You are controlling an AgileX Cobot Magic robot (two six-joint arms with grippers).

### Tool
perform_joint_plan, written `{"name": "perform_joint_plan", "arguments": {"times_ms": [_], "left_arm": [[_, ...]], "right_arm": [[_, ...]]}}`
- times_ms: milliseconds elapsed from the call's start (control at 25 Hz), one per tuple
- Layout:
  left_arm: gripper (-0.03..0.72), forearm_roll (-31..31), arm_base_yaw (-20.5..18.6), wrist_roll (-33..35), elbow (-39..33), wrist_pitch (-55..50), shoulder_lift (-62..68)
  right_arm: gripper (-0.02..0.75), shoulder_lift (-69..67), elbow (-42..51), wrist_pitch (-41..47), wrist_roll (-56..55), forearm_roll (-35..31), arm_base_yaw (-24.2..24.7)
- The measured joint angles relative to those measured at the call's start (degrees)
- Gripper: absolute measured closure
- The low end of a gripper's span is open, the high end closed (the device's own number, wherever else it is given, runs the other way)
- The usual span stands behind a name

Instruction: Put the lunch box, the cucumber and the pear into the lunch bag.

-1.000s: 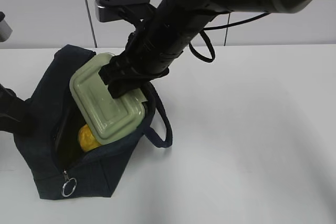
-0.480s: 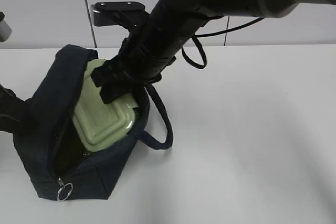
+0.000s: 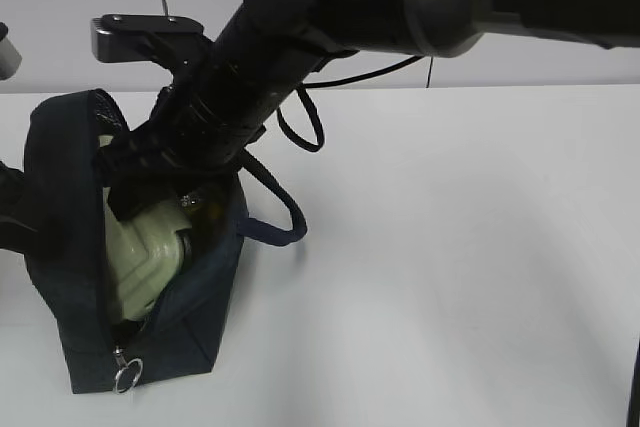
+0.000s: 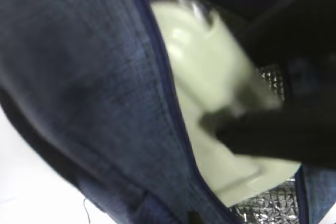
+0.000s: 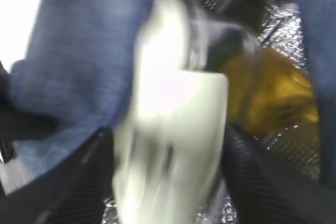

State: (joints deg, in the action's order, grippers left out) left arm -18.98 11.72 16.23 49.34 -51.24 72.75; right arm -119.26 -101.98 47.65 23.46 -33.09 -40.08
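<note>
The lunch bag [image 3: 70, 277] sits at the left edge of the surface [image 3: 450, 267], near its front corner, mouth up and zipper undone, the metal ring pull [image 3: 126, 377] hanging at the low end of the zip. The lunch box [image 3: 140, 257] is inside the mouth, standing on edge with its pale green lid facing outward and most of its body below the fabric rim. The right hand [image 3: 150, 182] reaches down into the opening with a finger on either side of the box; the right wrist view shows the box [image 5: 173, 129] between the two dark fingers [image 5: 247, 171], the jaws set about as wide as the box, and blur leaves it unclear whether they still press it. Beside the box lies the yellow pear [image 5: 278, 98] on the silver lining [image 5: 283, 150]. The cucumber is partly visible beside the pear. The left hand, pressed together, appears to hold the bag's left wall at the edge of the exterior view; it is mostly out of sight.

Handling, as judged: the box is rigid and fairly heavy for its size, with a smooth lid and a breakable glass base, so it is best taken across its short sides and lowered rather than dropped. The bag is soft and collapses unless its rim is held open. The pear bruises under the box's weight.
</note>
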Motion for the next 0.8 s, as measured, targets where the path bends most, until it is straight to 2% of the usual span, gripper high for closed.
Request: {"name": "perform_joint_plan", "arguments": {"times_ms": [80, 160, 280, 440, 800], "left_arm": [[0.686, -0.11, 0.00, 0.00, 0.00, 0.06, 0.00], [0.686, -0.17, 0.00, 0.00, 0.00, 0.06, 0.00], [0.686, -0.17, 0.00, 0.00, 0.00, 0.01, 0.00], [0.686, -0.17, 0.00, 0.00, 0.00, 0.01, 0.00], [0.686, -0.17, 0.00, 0.00, 0.00, 0.01, 0.00]], "right_arm": [[0.193, 0.00, -1.62, 2.08, 0.21, 1.69, -0.23], [0.157, 0.00, -4.39, 4.54, -1.04, 5.58, -0.23], [0.155, 0.00, -9.33, 8.53, -5.30, 14.08, -0.23], [0.162, 0.70, -14.04, 9.98, -10.57, 21.64, -0.23], [0.172, -2.75, -14.84, 14.62, -18.54, 29.33, -0.23]]}}
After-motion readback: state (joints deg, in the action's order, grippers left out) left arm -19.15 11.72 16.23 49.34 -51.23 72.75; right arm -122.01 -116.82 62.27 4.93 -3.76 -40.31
